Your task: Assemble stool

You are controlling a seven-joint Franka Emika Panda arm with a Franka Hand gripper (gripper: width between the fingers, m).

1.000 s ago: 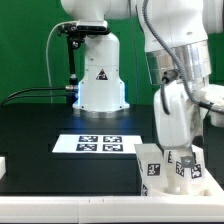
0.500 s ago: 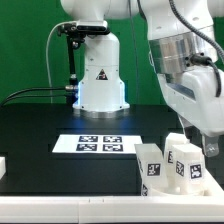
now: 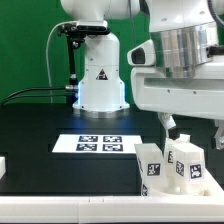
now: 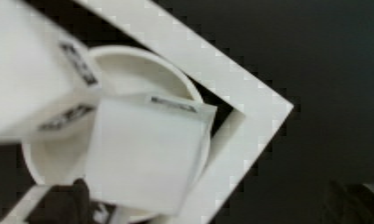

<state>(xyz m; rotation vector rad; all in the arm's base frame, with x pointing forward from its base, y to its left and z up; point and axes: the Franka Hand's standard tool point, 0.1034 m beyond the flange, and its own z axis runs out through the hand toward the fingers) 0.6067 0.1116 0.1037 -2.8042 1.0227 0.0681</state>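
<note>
Three white stool legs (image 3: 150,166) (image 3: 183,162) with black-and-white tags stand upright, close together, at the front of the exterior view's right. My gripper (image 3: 194,131) hangs above them, open, with nothing between its fingers (image 3: 169,125). In the wrist view the legs (image 4: 152,150) are large white blocks in front of the round, rimmed seat (image 4: 152,72), and two dark fingers show at the edge. Whether the legs are fixed into the seat is hidden.
The marker board (image 3: 100,143) lies flat on the black table in front of the arm's white base (image 3: 100,75). A white angled frame (image 4: 237,85) runs round the seat in the wrist view. A small white piece (image 3: 3,165) sits at the exterior view's left edge.
My gripper has risen from down among the legs to above them, turned so its body lies across the view, and opened a little wider. The legs stay standing.
</note>
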